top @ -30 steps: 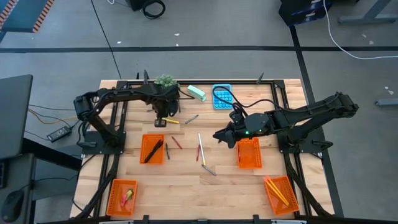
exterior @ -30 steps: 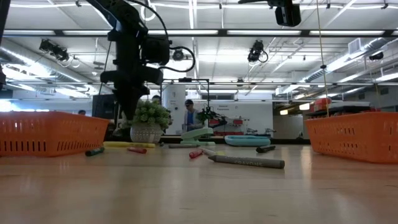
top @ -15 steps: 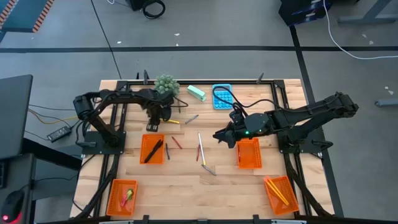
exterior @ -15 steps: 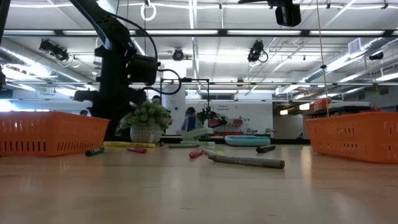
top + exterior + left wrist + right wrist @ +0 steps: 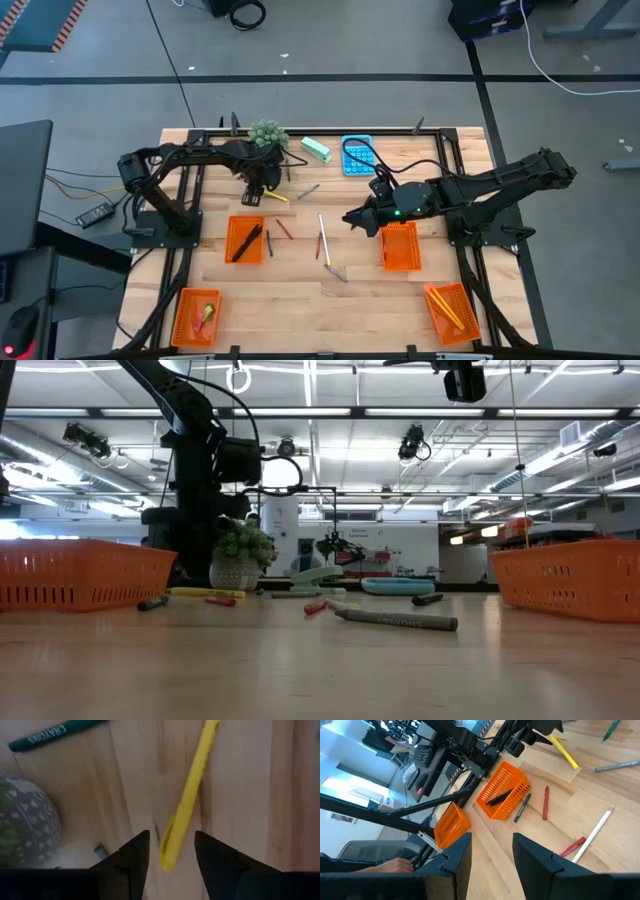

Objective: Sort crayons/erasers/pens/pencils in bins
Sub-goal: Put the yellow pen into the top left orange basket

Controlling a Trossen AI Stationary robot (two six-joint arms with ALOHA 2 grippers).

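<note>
Between your left hand (image 5: 170,857) and its spread, empty fingers, the yellow pen (image 5: 187,800) lies flat on the tabletop (image 5: 240,780) beside the potted plant (image 5: 267,132): light, stiff and prone to roll, so pinch it mid-shaft, while your right hand (image 5: 349,218) waits open, holding nothing.

bins (image 5: 245,240): orange | pen (image 5: 189,797): yellow | calculator (image 5: 357,155): blue | pot (image 5: 27,822): grey-patterned

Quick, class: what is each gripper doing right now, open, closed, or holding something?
Left gripper: open, holding nothing, over a yellow stick.
Right gripper: open, empty.
</note>
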